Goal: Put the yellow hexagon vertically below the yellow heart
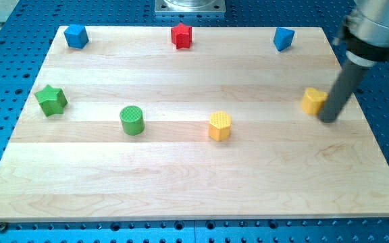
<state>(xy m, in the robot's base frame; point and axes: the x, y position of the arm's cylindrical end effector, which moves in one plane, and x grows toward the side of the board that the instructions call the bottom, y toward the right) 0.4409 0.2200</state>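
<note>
The yellow hexagon (219,126) sits a little right of the board's middle. The yellow heart (313,100) lies near the view's right edge, higher than the hexagon and well to its right. My tip (329,119) rests on the board just right of the heart, touching or nearly touching its right side. The dark rod rises from there up to the view's top right. The tip is far to the right of the hexagon.
A green star (50,100) lies at the left and a green cylinder (132,120) sits left of the hexagon. Along the top edge are a blue block (77,36), a red star-like block (181,36) and another blue block (283,39). The wooden board (194,182) lies on a blue perforated base.
</note>
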